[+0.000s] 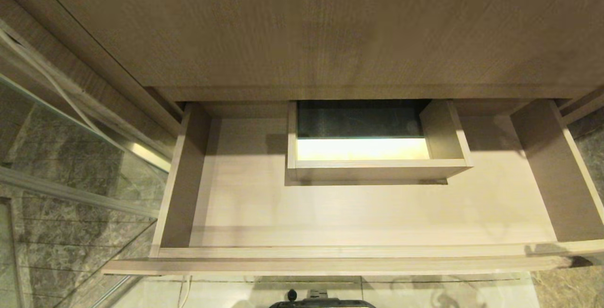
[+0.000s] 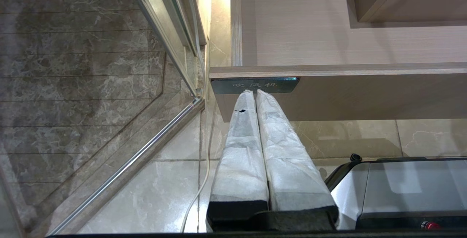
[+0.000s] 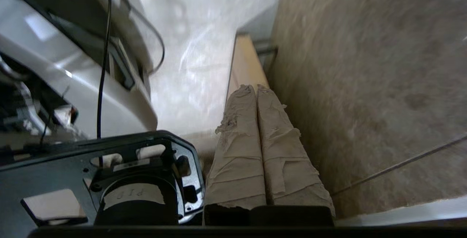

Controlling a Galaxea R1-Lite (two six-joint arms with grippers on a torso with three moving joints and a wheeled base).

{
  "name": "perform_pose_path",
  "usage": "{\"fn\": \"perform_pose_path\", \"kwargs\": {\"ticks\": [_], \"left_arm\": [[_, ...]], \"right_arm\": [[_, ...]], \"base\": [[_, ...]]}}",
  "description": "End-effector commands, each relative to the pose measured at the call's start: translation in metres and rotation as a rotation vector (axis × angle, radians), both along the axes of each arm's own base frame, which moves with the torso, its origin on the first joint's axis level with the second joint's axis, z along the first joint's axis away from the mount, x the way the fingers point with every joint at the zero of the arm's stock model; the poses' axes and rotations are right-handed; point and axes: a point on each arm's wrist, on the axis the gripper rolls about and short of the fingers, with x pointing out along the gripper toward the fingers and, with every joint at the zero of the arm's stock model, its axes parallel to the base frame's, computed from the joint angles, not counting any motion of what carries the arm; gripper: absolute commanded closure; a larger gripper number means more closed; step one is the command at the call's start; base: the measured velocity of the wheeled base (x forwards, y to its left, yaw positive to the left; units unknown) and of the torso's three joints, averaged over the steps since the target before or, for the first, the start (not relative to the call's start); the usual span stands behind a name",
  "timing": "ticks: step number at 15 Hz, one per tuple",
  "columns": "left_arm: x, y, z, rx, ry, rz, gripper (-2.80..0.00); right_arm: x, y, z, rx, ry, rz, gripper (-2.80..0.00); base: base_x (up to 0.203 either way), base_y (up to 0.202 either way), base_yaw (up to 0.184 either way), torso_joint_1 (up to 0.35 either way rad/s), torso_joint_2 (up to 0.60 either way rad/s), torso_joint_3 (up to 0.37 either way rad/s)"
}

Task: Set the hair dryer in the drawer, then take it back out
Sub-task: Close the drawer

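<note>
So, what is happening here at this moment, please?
The drawer is pulled open and nothing lies in the part that shows; the hair dryer is in no view. Neither arm appears in the head view. The left gripper is shut and empty, pointing at the drawer's front near a small dark label. The right gripper is also shut and empty, low beside the robot's base.

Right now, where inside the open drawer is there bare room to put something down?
The drawer floor is bare to the left of the boxed cut-out, to its right, and along the front board. Only the middle back is taken, by that cut-out. Neither gripper is over the drawer.
</note>
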Motion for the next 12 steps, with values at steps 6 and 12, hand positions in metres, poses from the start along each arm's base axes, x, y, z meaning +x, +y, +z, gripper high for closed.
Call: {"fn": "perform_pose_path", "kwargs": {"ticks": [6, 12], "left_arm": [[0.000, 0.000, 0.000, 0.000, 0.000, 0.000, 0.00], [0.000, 0.000, 0.000, 0.000, 0.000, 0.000, 0.00]], "right_arm": [[0.041, -0.024, -0.027, 0.016, 0.031, 0.003, 0.00], [0.070, -0.039, -0.026, -0.029, -0.049, 0.006, 0.00]], "base": [[0.000, 0.000, 0.000, 0.000, 0.00, 0.000], [0.000, 0.000, 0.000, 0.000, 0.00, 0.000]]}}
